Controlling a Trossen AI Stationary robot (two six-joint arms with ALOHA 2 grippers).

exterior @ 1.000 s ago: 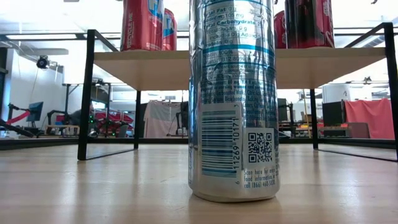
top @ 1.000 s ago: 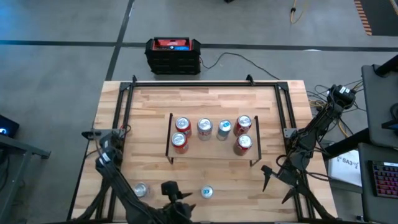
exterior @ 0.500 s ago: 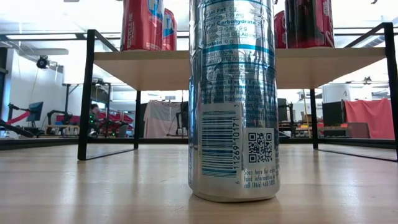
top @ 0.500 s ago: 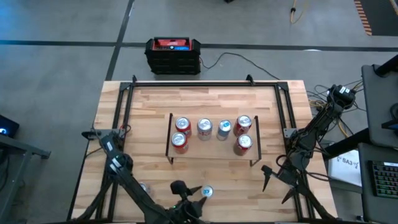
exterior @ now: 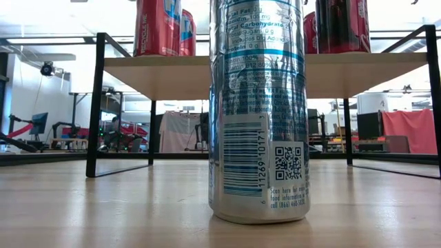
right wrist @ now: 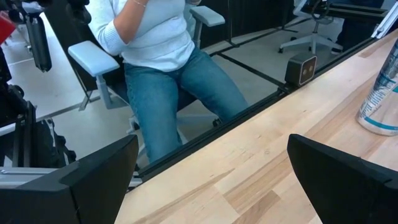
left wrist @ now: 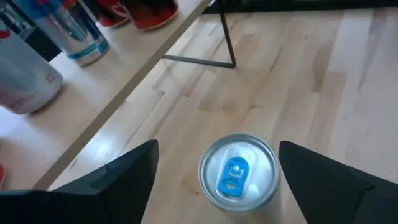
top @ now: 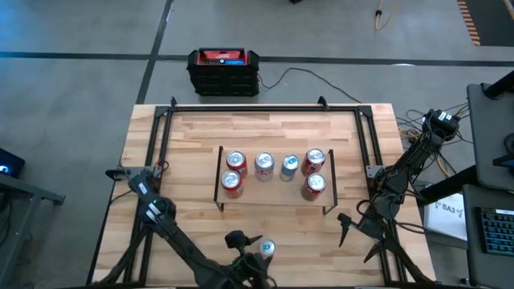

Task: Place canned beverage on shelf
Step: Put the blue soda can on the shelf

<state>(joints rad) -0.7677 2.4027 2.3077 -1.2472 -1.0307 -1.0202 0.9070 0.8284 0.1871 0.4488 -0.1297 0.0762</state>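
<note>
At six o'clock, we should drop our spread left gripper [left wrist: 214, 180] straight around the can [left wrist: 238, 172], then squeeze gently.

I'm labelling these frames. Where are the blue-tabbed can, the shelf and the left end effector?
blue-tabbed can [left wrist: 237, 174]: left wrist view, on its lid.
shelf [exterior: 172, 74]: low view, on the board's front edge.
left end effector [left wrist: 217, 163]: left wrist view, midway between its open fingertips.

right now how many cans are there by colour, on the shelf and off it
Red cans on the shelf: 4, starting with the one at its left front
Silver cans on the shelf: 2, e.g.
Silver can with a blue tab on the table, between the open left gripper's fingers: 1
Total: 8 cans, counting one more on the table, hidden under the left arm
</note>
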